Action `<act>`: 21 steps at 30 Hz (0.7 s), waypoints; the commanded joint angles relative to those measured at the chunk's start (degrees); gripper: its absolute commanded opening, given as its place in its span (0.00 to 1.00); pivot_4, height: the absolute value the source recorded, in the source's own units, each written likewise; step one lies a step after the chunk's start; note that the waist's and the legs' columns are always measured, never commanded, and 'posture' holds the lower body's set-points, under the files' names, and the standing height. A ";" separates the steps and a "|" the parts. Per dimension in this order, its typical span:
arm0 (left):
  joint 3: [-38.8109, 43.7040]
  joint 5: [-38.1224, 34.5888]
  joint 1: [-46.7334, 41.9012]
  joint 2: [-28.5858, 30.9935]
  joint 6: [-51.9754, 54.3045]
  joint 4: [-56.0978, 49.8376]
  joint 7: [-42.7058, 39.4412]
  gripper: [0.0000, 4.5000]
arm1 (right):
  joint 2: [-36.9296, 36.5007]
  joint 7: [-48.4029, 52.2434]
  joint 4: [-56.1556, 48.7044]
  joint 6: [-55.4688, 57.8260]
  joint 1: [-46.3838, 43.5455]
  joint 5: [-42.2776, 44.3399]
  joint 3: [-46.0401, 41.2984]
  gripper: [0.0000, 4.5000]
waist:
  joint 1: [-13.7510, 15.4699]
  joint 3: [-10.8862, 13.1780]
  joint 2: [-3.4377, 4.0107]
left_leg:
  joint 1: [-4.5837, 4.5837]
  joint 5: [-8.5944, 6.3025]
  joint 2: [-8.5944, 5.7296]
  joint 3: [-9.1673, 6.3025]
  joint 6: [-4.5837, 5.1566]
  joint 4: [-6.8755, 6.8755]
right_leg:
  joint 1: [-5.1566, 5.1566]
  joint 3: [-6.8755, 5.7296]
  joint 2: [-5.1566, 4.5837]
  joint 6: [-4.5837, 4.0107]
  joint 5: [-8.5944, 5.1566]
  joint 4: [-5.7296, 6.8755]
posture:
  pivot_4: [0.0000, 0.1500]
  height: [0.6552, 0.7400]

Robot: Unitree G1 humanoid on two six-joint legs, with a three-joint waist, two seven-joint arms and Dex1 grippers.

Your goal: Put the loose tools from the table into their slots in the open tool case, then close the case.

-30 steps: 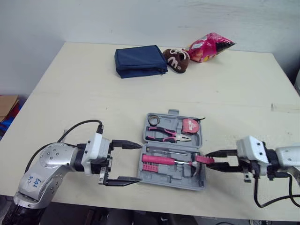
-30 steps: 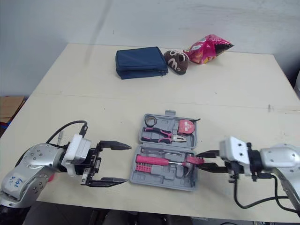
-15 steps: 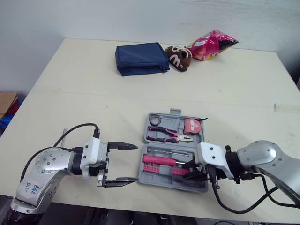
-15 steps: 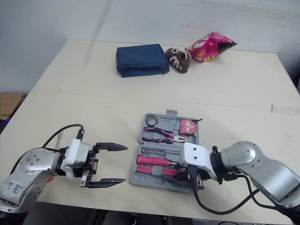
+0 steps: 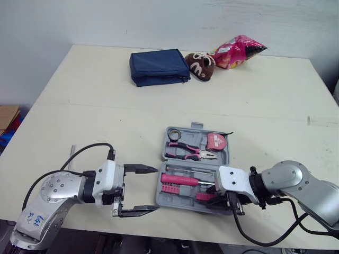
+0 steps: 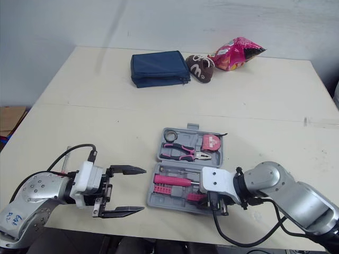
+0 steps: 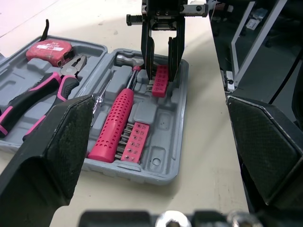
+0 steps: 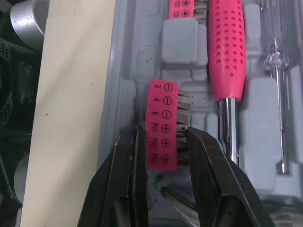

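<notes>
Trouble would come from the pink bit holder [image 8: 163,104] seating crooked: the right gripper [image 8: 163,136] pinches only its end, at the recess near the tool case's [image 7: 161,161] front right corner, and slick moulded plastic could twist or ride the grey ribs beside the dimpled hammer handle [image 8: 230,47]. The left gripper [image 6: 143,189], spread wide, hangs off the case's left edge.

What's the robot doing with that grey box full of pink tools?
The robot is packing a tool case. Its right gripper is pinching a pink bit holder and holding it in the near half of the case, beside the pink-handled hammer. The pliers and tape measure sit in the far half. The left gripper is open, hovering over the table just left of the case. The case is not closed yet.
</notes>
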 commanded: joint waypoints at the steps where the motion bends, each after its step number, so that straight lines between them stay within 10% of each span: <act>1: 0.73 -0.70 0.55 0.34 -0.13 -2.25 0.28 1.00 | 0.73 0.28 -0.86 1.52 -1.97 -1.55 1.94 0.18 | -0.06 0.00 -0.01 | 0.00 0.00 0.00 0.00 0.00 0.02 | 0.00 0.00 0.00 0.00 0.00 0.01 | 1.00 1.00; 21: 2.51 -0.98 2.97 1.12 0.82 -4.02 1.61 1.00 | 5.30 -0.81 -2.72 14.48 -11.64 -1.03 8.19 0.18 | -0.12 -0.03 -0.04 | 0.00 0.00 0.00 0.00 0.02 0.10 | -0.01 -0.01 -0.01 -0.02 0.01 0.09 | 1.00 1.00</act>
